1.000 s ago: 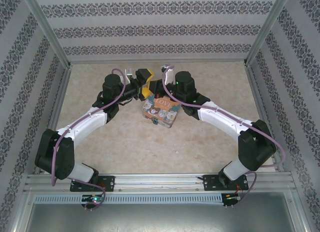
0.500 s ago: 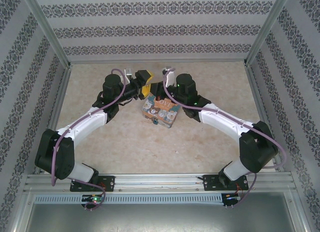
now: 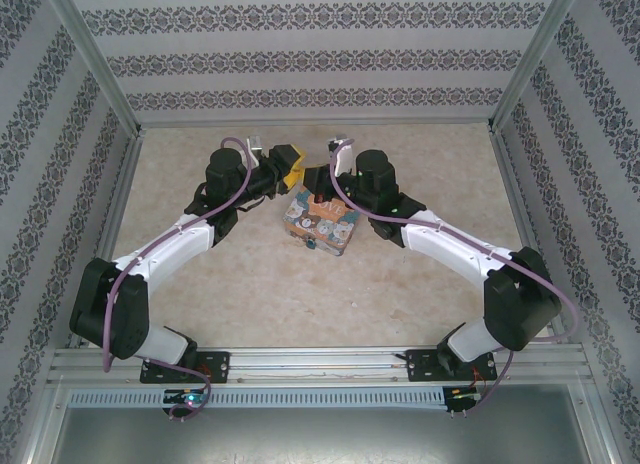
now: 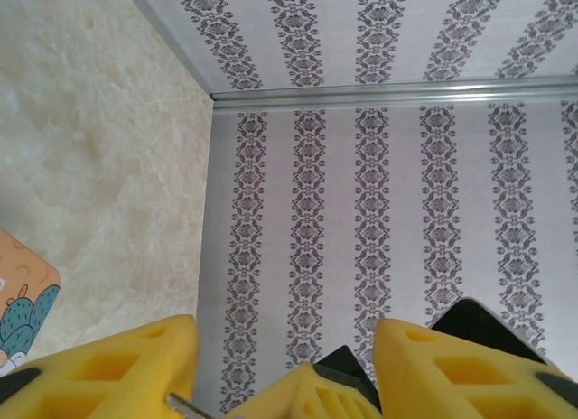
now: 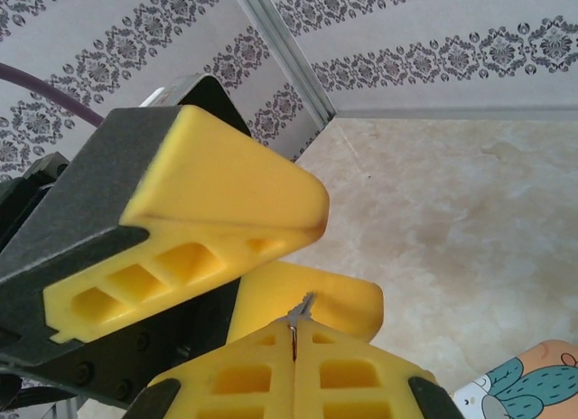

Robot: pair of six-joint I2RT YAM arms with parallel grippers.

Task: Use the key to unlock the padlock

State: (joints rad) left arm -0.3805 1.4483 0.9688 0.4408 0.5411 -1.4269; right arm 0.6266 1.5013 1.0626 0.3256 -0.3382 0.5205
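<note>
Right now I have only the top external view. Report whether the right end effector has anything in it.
Observer: Right wrist view: the right end effector is shut on a thin metal blade, seemingly the key, poking past its fingertips.
Operator: Give me the left one's jaws.
Observer: The left end effector is open, its yellow fingers standing either side of the right one's tips.
Operator: Say whether it touches the key.
Observer: Cannot tell; left wrist view shows the metal tip right beside one finger.
</note>
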